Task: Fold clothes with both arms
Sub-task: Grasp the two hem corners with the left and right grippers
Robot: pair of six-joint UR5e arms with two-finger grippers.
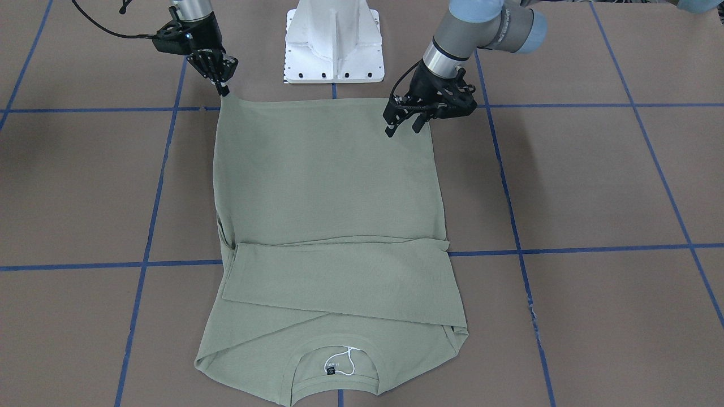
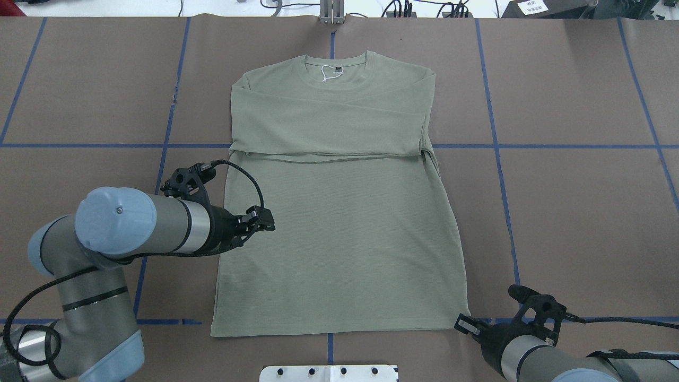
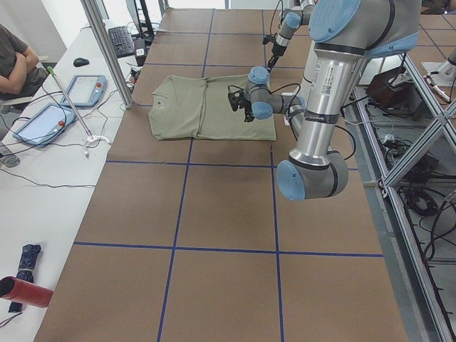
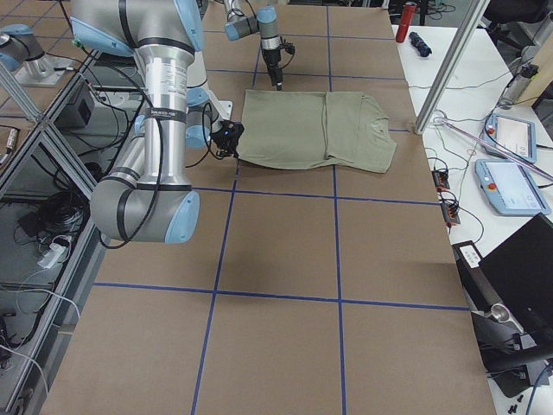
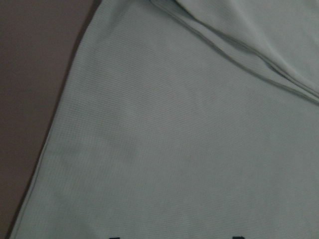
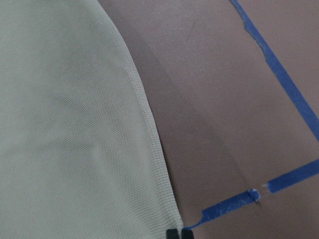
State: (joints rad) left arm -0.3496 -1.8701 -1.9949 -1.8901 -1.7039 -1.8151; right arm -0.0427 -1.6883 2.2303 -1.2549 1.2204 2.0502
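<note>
The sage-green long-sleeved shirt [image 1: 328,186] lies flat on the brown table, sleeves folded across the chest, collar and black neck label [image 2: 331,69] at the far side from the robot. My right gripper [image 1: 224,89] is shut on the hem corner, which rises slightly to it; in the right wrist view its fingertips [image 6: 173,233] meet at the cloth's corner. My left gripper [image 1: 403,130] is open and empty, hovering just above the shirt near the hem's other side [image 2: 261,219]. The left wrist view shows shirt fabric [image 5: 189,139] and a strip of brown table beneath it.
The white pedestal base [image 1: 334,42] stands just behind the hem. Blue tape lines [image 1: 565,250] cross the table. An operators' desk with tablets [image 3: 43,121] and an aluminium post [image 3: 107,50] lie beyond the collar end. A red bottle [image 3: 25,291] lies there too.
</note>
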